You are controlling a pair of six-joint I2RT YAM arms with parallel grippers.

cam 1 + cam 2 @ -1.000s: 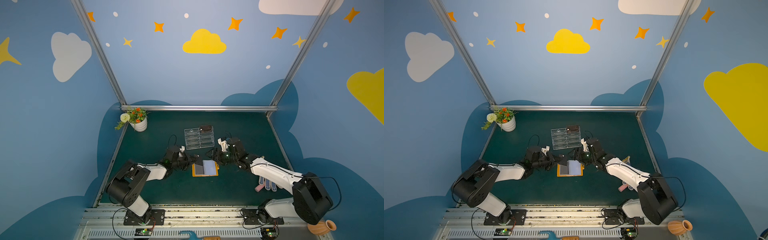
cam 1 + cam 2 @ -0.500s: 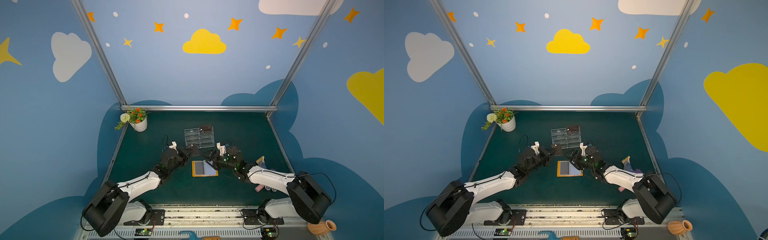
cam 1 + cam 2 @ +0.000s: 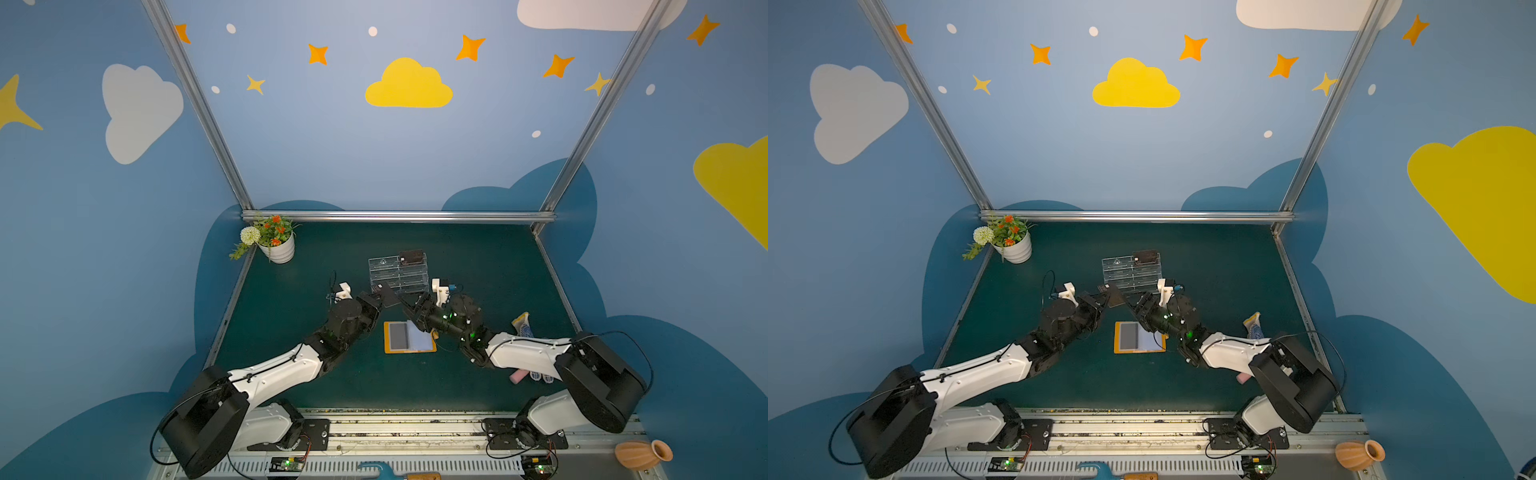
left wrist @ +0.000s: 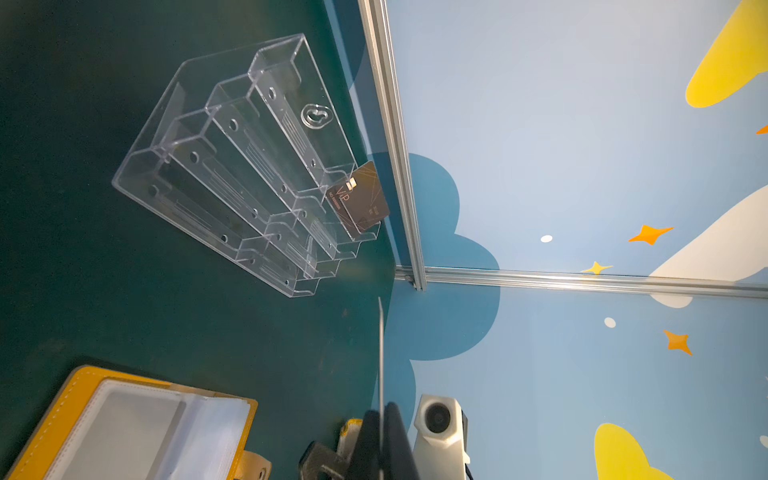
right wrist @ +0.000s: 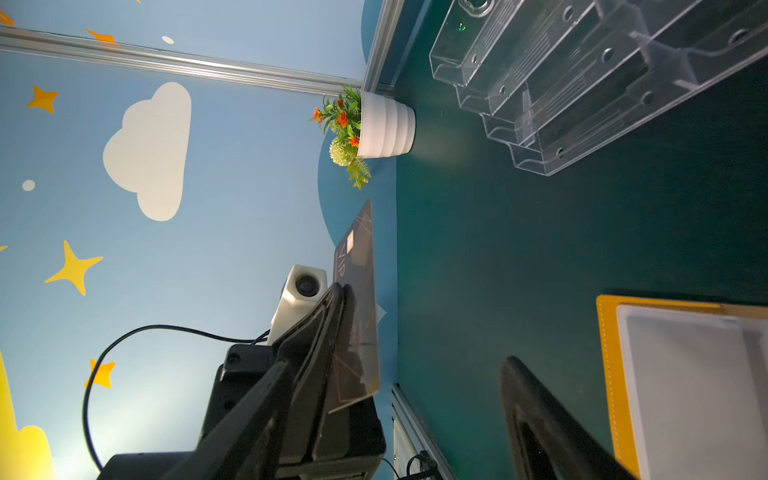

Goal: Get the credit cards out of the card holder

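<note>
The card holder (image 3: 387,337) (image 3: 1117,337) lies open on the green table, orange-yellow with clear sleeve pages; it also shows in the left wrist view (image 4: 62,411) and the right wrist view (image 5: 607,374). My left gripper (image 3: 376,301) (image 3: 1100,297) (image 4: 380,436) is shut on a dark credit card (image 3: 389,295) (image 3: 1115,296) (image 5: 358,286), held in the air between the holder and the clear stand. The left wrist view shows this card edge-on (image 4: 380,353). My right gripper (image 3: 409,309) (image 3: 1140,306) (image 5: 395,365) hangs open just right of the card, over the holder's far right corner.
A clear acrylic tiered stand (image 3: 397,274) (image 4: 232,166) stands behind the holder with another dark card (image 3: 411,256) (image 4: 359,201) in its back right slot. A white flower pot (image 3: 279,250) sits back left. A sock-like item (image 3: 523,325) and a pink object (image 3: 518,376) lie at right.
My left gripper has lifted from the holder's left edge toward the stand with the card in it. The right gripper shifted left and stayed open.
</note>
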